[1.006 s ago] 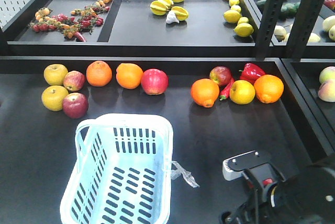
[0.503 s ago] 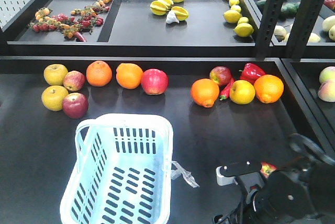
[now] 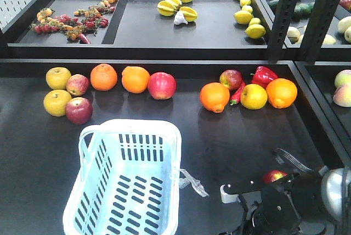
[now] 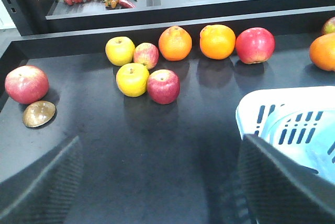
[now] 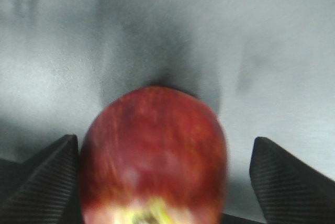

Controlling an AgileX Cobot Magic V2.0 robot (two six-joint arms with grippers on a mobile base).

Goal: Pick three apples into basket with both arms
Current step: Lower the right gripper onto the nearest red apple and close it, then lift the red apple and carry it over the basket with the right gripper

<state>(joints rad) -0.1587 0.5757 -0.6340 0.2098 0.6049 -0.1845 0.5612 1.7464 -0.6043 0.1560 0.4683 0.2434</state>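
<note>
Apple lies between parted fingers of the right claw (off-centre).

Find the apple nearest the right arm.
The dark red apple is lower right in the front view, right of the pale blue plastic basket, within the open right gripper.

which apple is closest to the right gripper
The lone dark red apple at front right, between the right gripper's fingers; the other apples lie far back.

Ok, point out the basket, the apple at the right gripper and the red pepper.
basket [image 3: 131, 124]: front view, far rim.
apple [image 5: 154, 150]: right wrist view, red skin.
red pepper [image 3: 264, 74]: front view, upper body.
</note>
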